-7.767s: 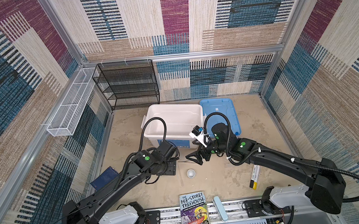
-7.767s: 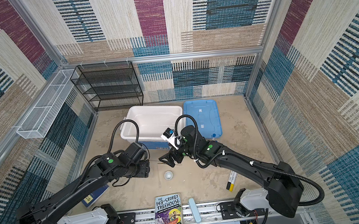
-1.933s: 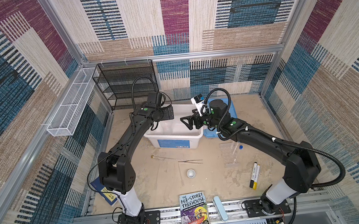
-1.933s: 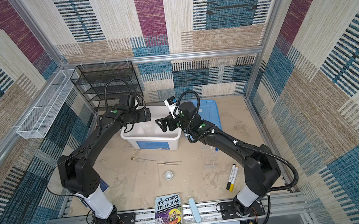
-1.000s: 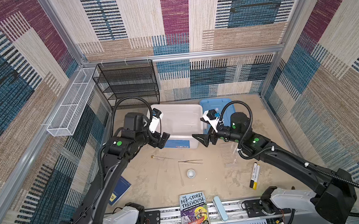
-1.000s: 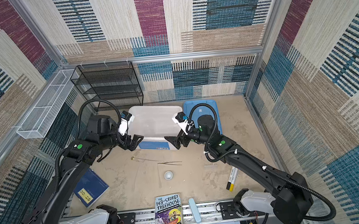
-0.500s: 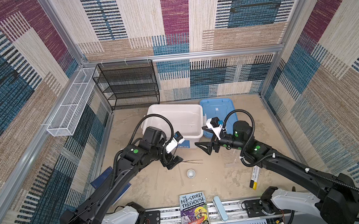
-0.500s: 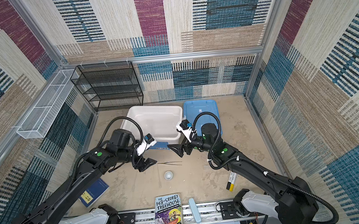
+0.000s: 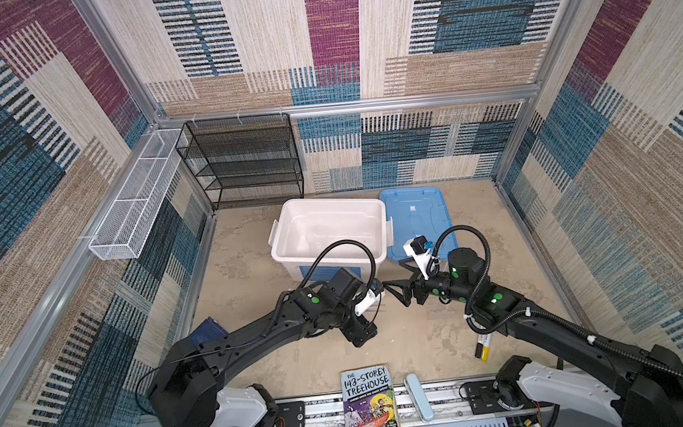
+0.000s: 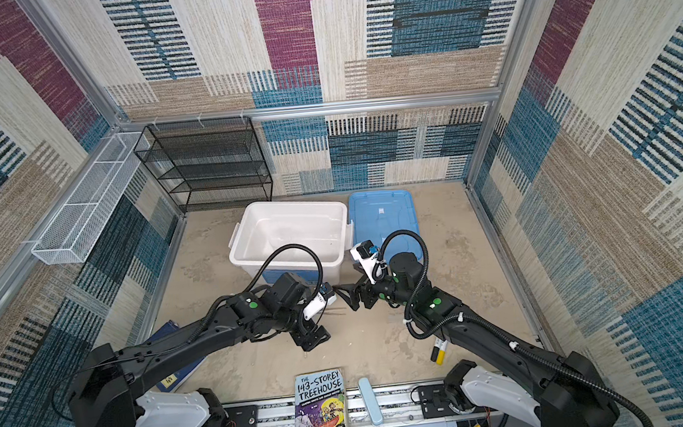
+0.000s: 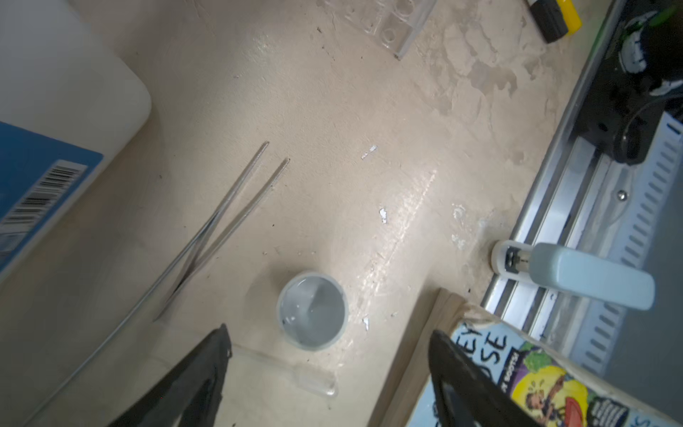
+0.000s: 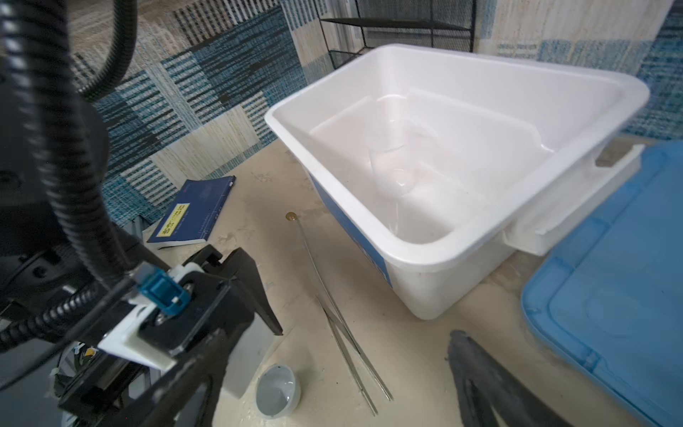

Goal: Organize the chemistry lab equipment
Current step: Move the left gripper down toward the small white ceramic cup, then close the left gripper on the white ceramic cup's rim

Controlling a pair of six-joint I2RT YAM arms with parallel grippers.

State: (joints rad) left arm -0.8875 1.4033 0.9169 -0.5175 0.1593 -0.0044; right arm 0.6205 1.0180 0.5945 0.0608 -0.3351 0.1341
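My left gripper [image 11: 330, 338] hangs open just above the floor, with the small grey dish [image 11: 312, 310] a little ahead of its fingertips and a thin clear stick [image 11: 314, 382] lying between the fingers. Metal tweezers [image 11: 229, 218] lie beside the dish. The long rod with its brass tip [image 12: 292, 217] runs along the white bin. A clear round flask [image 12: 399, 159] lies inside that bin. My right gripper [image 12: 334, 355] is open above the tweezers [image 12: 351, 351], holding nothing. In both top views the two grippers [image 9: 362, 336] [image 9: 394, 291] [image 10: 314, 337] [image 10: 346, 295] meet at the middle of the floor. A clear rack [image 11: 391, 22] lies farther off.
The white bin [image 9: 326, 201] and a blue lid [image 9: 415, 217] sit at the back. A black wire shelf [image 9: 244, 159] and a white mesh basket [image 9: 134, 201] line the far left. Markers [image 9: 483, 343], a storybook [image 9: 372, 408], a pale blue case [image 9: 419, 396] and a dark blue book [image 9: 207, 329] lie near the front.
The left arm has dropped from beside the bin toward the middle of the floor. The left gripper swung right and forward over the dish; the right gripper moved right at the same height.
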